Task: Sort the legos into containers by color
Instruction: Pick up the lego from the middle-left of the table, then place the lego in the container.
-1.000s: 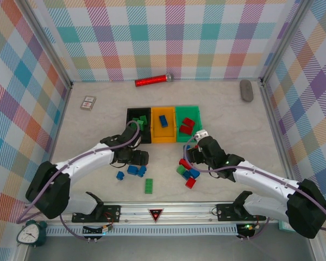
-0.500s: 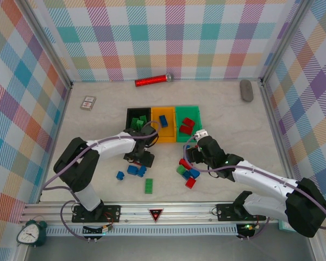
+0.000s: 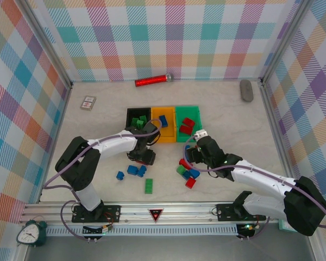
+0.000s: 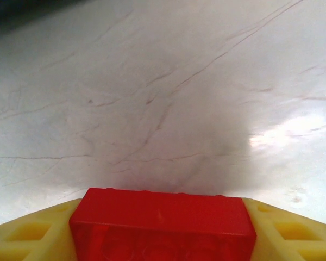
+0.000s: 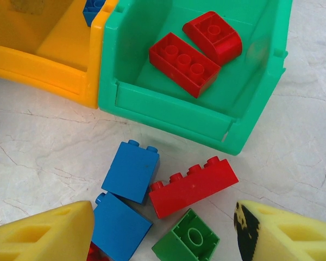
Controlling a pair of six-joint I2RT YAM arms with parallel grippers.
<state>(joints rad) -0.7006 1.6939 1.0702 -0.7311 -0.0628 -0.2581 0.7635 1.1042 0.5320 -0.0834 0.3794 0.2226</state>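
Left tool [image 3: 143, 158]: the overhead view places it low over the pale marbled surface [image 3: 92, 136], just in front of the black open-topped plastic bin [image 3: 129, 117], with its load hidden under the wrist. The left wrist view settles the point: the left tool [image 4: 163, 231] is closed on a red plastic brick [image 4: 162, 215], clamped between two yellow foam pads [image 4: 27, 235], with bare surface beyond. Loose nearby lie three small blue bricks [image 3: 132, 169] and one long green brick [image 3: 149, 186]. The black bin holds green bricks [image 3: 137, 123]. The adjoining orange-yellow bin [image 3: 164, 135] holds one blue brick [image 3: 163, 120]. The green bin [image 3: 188, 110], last in the row, holds two red bricks [image 3: 186, 125]. The right tool [image 3: 192, 158] stands over a mixed cluster of bricks [image 3: 188, 172] in front of the green bin. The right wrist view adds what the overhead view cannot: the right tool [image 5: 164, 231] is spread wide and holds nothing. Below it lie a blue square brick [image 5: 131, 171], a long red brick [image 5: 193, 186] and a small green brick [image 5: 186, 242]. Against one second earlier, the left arm has changed posture markedly, while its tool has shifted only slightly rightward. The right arm, the loose bricks and the bin contents are unchanged.
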